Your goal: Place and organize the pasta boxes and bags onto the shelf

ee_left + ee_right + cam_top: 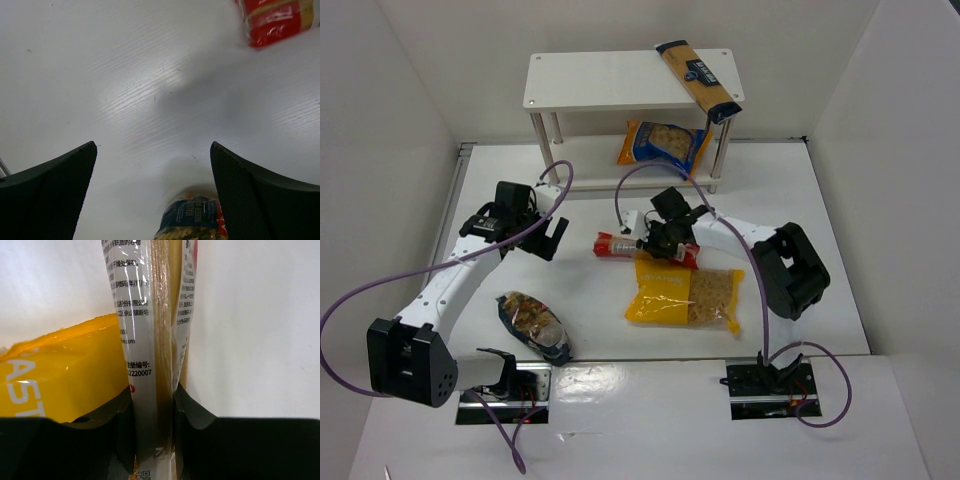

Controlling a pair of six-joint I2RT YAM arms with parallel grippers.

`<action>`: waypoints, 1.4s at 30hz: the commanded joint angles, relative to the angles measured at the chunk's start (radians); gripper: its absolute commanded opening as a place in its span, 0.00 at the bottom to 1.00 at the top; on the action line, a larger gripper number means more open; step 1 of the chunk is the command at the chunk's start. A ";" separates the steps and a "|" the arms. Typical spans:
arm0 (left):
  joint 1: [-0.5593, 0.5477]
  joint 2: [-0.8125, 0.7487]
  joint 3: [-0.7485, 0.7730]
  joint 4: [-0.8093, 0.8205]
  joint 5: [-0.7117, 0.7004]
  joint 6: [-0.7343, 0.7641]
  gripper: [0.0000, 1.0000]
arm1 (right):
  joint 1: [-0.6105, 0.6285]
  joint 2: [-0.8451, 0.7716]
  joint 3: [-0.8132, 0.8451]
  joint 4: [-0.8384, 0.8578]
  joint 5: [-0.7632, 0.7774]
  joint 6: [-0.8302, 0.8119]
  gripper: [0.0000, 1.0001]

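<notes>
Two packs already sit on the shelf in the top view. The spaghetti pack slants across the upper board's right end and overhangs the front corner, and the blue-orange bag lies on the lower board. The long red pack lies on the worktop on the near side of the shelf, its long axis running left to right. The right pincer sits over its right half, with the right arm's elbow folded out to the right and the forearm reaching leftward. The yellow bag lies just beside the pack's near edge. The left pincer hovers to the pack's left, with the dark-blue bag nearer the bases.

In the left wrist view, the left pincer is spread wide and holds nothing. The red pack's end is at upper right and the dark-blue bag at the bottom edge.

In the right wrist view, the right pincer is clenched across the red pack's narrow width, and the pack runs straight away between the fingers. The yellow bag is just beside it on the left. The shelf lies beyond the pack, so the carry likely goes away from the bases.
</notes>
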 commanded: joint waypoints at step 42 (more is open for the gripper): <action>0.116 -0.054 -0.025 0.061 -0.139 -0.074 1.00 | 0.098 -0.209 0.441 0.015 0.103 0.363 0.00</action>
